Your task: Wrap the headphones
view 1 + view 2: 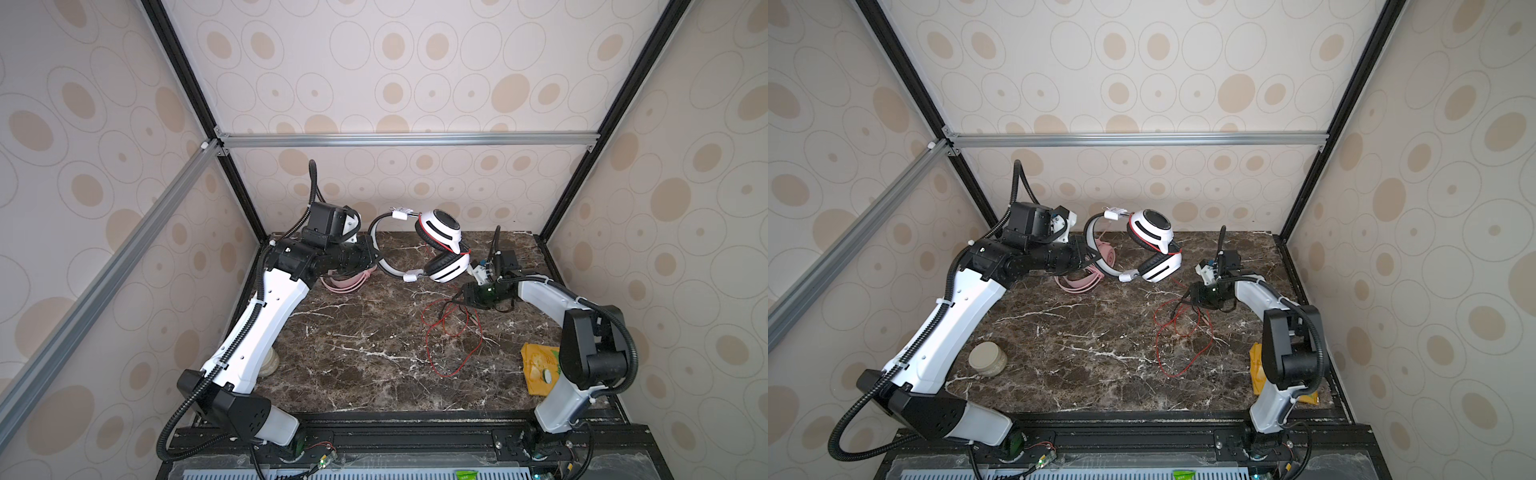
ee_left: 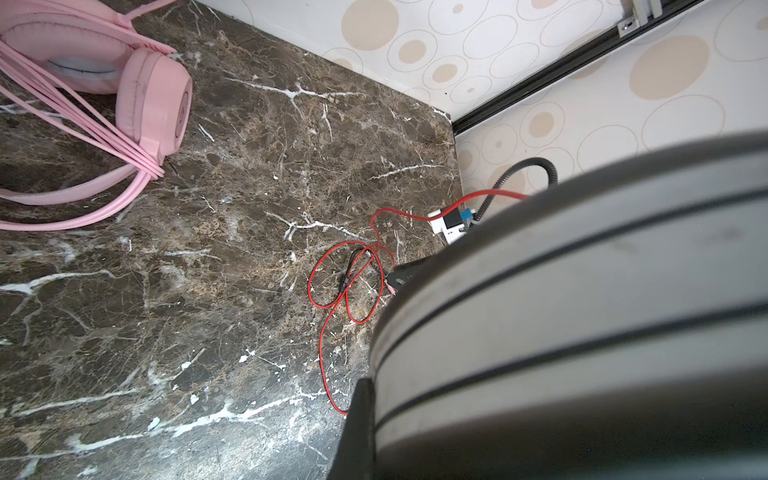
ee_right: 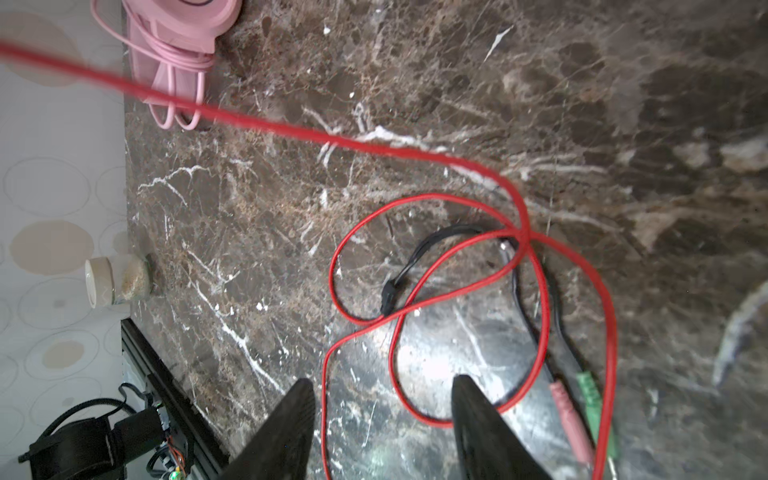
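**While One Headset Hangs in the Air, Its Cable Lies Loose Below**

Where the dark marble table fills the floor of the booth, the white-and-black headset hangs above its back half, clear of the surface. The left fingers are clamped together on its silver headband, and the two earcups sit to the right of that grip, one above the other. In the left wrist view the held headset is a large blur across one corner.

The pink headset lies on the table at the back left, under the left wrist, with its pink cable wound in several strands around the band.

From the lower earcup of the raised headset the thin red cable drops to the table and spreads in loose, crossing loops on the right half. The right fingers stand apart, low over these loops and closed on nothing. One loop runs through the gap between them. Whether the tips touch the table cannot be told.

A yellow packet lies at the front right, partly under the right arm. A small jar with a beige lid stands at the front left beside the left arm. At the cable's end a pink plug and a green plug lie side by side, just beside one right finger.
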`<action>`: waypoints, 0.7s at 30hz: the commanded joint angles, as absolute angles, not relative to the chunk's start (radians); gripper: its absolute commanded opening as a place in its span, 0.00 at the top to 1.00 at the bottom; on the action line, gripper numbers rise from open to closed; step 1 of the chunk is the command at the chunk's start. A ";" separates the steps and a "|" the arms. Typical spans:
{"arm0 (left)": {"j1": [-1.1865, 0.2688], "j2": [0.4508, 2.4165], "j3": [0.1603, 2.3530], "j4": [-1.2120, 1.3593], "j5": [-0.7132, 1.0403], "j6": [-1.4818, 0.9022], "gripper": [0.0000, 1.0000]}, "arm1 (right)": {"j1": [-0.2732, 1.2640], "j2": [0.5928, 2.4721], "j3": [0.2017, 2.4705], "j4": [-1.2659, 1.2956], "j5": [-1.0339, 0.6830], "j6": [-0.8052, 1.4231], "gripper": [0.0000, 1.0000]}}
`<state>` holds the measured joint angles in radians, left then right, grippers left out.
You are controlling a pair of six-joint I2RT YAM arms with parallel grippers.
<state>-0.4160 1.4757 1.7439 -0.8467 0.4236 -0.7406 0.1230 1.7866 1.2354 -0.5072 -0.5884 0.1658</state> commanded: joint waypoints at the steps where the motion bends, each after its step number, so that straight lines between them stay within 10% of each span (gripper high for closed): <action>1: -0.404 1.433 1.786 -0.788 0.462 -0.760 1.00 | 0.120 1.847 1.315 -0.507 -0.567 0.132 0.44; 21: -0.397 1.407 1.769 -0.812 0.465 -0.750 1.00 | 0.127 2.075 1.491 -0.573 -0.510 0.126 0.52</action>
